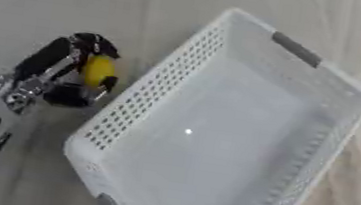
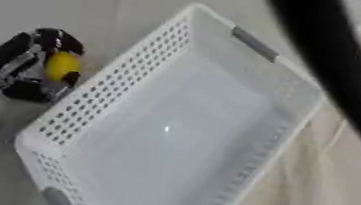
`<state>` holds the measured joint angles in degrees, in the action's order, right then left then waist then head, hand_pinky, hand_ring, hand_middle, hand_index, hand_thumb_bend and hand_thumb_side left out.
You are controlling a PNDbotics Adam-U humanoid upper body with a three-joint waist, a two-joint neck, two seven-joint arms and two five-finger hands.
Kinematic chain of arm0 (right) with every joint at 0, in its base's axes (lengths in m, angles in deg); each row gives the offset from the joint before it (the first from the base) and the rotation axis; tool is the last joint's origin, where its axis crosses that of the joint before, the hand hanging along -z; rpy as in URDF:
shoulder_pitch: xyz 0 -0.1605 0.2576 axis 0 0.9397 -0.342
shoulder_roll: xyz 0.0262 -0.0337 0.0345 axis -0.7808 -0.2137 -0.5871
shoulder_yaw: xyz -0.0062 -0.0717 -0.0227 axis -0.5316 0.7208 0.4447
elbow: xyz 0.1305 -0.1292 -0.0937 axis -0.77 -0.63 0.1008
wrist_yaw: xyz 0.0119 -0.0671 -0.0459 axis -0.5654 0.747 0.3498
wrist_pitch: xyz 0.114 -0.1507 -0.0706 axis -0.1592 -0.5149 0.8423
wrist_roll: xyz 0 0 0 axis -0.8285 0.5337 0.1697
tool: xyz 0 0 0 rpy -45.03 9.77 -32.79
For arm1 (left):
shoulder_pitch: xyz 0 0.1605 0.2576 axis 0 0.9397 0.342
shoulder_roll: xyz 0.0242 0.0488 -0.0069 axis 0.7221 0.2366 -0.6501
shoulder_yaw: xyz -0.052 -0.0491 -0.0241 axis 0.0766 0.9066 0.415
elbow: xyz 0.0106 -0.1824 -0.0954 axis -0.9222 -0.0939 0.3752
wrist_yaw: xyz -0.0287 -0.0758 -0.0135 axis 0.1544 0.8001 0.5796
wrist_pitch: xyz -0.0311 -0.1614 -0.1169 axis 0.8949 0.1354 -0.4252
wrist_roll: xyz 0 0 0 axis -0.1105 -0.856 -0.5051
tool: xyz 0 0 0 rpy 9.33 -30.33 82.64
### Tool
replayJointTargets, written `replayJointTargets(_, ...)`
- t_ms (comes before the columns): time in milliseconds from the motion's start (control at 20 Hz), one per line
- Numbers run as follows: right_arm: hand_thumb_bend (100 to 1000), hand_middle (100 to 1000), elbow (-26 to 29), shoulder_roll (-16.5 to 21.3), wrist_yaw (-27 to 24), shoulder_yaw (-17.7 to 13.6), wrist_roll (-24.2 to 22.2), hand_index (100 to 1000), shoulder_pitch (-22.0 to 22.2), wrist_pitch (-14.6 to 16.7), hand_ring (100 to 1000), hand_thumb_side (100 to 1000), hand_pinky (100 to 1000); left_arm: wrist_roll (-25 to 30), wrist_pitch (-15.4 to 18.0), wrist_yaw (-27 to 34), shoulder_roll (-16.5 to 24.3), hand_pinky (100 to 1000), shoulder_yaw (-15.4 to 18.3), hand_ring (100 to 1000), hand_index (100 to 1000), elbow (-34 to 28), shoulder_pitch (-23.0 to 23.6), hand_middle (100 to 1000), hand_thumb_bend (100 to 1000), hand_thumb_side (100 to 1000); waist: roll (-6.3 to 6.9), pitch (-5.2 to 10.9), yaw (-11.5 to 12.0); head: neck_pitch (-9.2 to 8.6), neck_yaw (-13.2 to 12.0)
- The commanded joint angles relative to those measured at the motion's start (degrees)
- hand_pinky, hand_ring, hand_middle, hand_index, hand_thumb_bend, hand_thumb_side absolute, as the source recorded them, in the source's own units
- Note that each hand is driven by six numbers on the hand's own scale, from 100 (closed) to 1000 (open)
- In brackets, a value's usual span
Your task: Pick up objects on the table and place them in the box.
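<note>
Left robot hand (image 1: 71, 71): black fingers, silver joints; white wrist w/ green mark.

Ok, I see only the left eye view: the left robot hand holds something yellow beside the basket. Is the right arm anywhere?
Observer: The right eye view shows a thick black shape slanting across its upper right. It may be that arm, but I cannot tell.
Operator: Is it over the basket?
Observer: In the picture it passes just by the far right corner of the basket.
Operator: Any robot hand on it?
Observer: None shows. Both its ends leave the picture.
</note>
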<state>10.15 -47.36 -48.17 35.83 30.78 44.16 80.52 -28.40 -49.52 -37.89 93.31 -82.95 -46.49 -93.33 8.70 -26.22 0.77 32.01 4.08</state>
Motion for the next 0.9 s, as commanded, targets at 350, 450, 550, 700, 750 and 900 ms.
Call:
replayJointTargets(350, 100, 672, 0.8, 0.5, 0.7, -0.5, -0.5, 719, 0.9, 0.0, 579, 876, 467, 1.6, 0.3, -3.1, 0.3, 320, -2.0, 551, 747, 1.9, -0.7, 663, 100, 133, -0.53, 0.99, -0.3, 0.91, -0.3)
replayJointTargets(450, 100, 672, 1.0, 0.5, 0.8, -0.6, -0.6, 719, 1.0, -0.1, 579, 876, 467, 1.5, 0.0, -3.8, 0.2, 312, -1.9, 548, 748, 1.4, -0.7, 660, 100, 100, -0.59, 1.06, -0.3, 1.09, -0.3)
replayJointTargets(550, 100, 672, 1.2, 0.6, 0.8, -0.7, -0.7, 719, 1.0, -0.1, 579, 875, 467, 1.3, -0.1, -4.4, 0.2, 312, -1.8, 548, 748, 1.0, -0.8, 661, 100, 100, -0.65, 1.1, -0.3, 1.3, -0.3)
replayJointTargets(700, 100, 672, 1.3, 0.6, 0.8, -0.8, -0.8, 719, 1.1, -0.1, 579, 875, 467, 1.3, -0.2, -4.7, 0.1, 307, -1.8, 541, 742, 0.7, -0.8, 656, 100, 100, -0.71, 1.09, -0.3, 1.43, -0.3)
replayJointTargets(750, 100, 671, 1.4, 0.7, 0.8, -0.8, -0.8, 719, 1.1, -0.1, 579, 875, 467, 1.3, -0.2, -4.8, 0.1, 287, -1.8, 525, 728, 0.6, -0.9, 633, 100, 100, -0.72, 1.07, -0.3, 1.4, -0.3)
replayJointTargets(900, 100, 672, 1.4, 0.7, 0.8, -0.8, -0.8, 719, 1.1, -0.1, 579, 875, 467, 1.0, -0.5, -5.5, 0.0, 220, -1.6, 487, 683, 0.1, -1.1, 590, 114, 100, -0.75, 1.0, -0.3, 1.43, -0.2)
